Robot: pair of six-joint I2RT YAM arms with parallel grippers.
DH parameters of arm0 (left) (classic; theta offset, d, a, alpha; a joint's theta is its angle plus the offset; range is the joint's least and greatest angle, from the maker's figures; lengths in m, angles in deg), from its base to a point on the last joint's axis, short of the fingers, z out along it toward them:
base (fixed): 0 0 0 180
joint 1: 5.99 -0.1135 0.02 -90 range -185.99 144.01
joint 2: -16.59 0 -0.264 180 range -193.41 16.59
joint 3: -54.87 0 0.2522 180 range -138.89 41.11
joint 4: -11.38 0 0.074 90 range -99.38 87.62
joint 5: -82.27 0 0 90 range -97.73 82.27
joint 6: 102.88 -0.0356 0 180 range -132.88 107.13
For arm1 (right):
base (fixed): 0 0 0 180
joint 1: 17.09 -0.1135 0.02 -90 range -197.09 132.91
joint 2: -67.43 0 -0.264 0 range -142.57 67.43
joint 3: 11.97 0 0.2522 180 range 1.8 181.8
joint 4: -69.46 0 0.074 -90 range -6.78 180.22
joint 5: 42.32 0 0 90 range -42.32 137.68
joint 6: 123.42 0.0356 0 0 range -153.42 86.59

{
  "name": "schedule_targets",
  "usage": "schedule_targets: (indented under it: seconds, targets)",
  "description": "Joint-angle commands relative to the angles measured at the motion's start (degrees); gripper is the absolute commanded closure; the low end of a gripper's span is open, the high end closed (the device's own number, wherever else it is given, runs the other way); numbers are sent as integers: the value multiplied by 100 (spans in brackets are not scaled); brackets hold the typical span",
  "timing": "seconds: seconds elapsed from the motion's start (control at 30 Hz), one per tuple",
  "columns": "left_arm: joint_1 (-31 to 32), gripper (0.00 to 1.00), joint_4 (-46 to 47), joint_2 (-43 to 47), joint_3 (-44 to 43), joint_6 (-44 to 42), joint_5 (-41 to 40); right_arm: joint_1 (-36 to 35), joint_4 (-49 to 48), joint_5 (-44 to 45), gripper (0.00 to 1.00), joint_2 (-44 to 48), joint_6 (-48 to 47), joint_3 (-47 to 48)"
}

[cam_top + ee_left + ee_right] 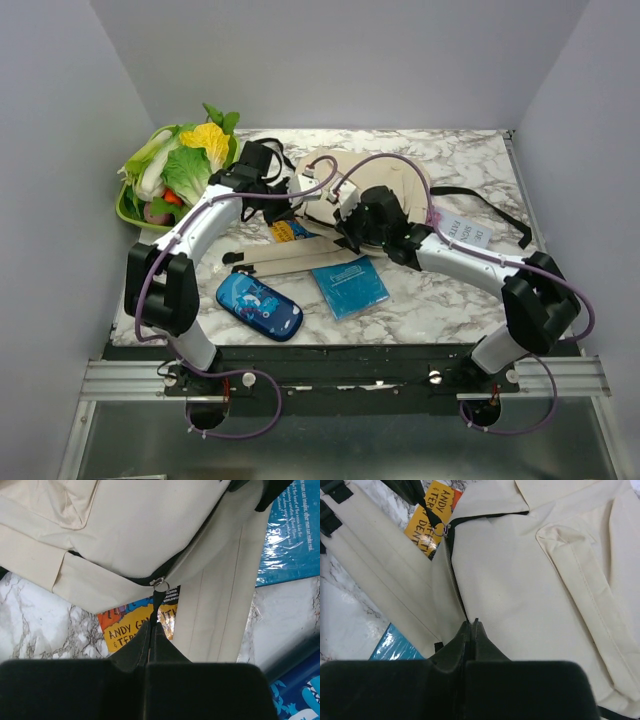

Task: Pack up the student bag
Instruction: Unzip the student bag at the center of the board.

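Observation:
The student bag [385, 180], beige cloth with a black zipper, lies at the back middle of the table. My left gripper [154, 625] is shut on the black zipper pull [158, 600], just below its metal ring. In the right wrist view the same pull [432, 512] runs up to the left fingers [407, 490]. My right gripper [471, 622] is shut on the bag's cloth [520, 570] at the zipper seam, further along the zipper. Long beige straps [290, 258] trail toward the left. An orange and yellow book [125, 627] lies partly under the bag.
A blue book [348, 285] and a dark-blue patterned pencil case [258, 306] lie near the front. A green basket of toy vegetables [175, 170] stands at the back left. A white label card [462, 232] and a black strap [490, 205] lie at the right.

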Motion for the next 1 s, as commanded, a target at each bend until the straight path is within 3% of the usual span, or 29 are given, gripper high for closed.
schedule_targets:
  seconds: [0.0,0.57,0.73,0.97]
  targets:
    - [-219,100,129,-248,-168,232,306,-50,-159,265,99,412,143,-310]
    - [-597,100,1086,-1391,-643,303,-687,-524,-10,660,99,1273,495,-1576]
    - [-641,100,1148,-1366,-379,118,-890,-516,25,1143,99,1318,592,-1542]
    - [-738,100,1209,-1101,-19,30,-907,-533,-141,986,99,1485,601,-1533]
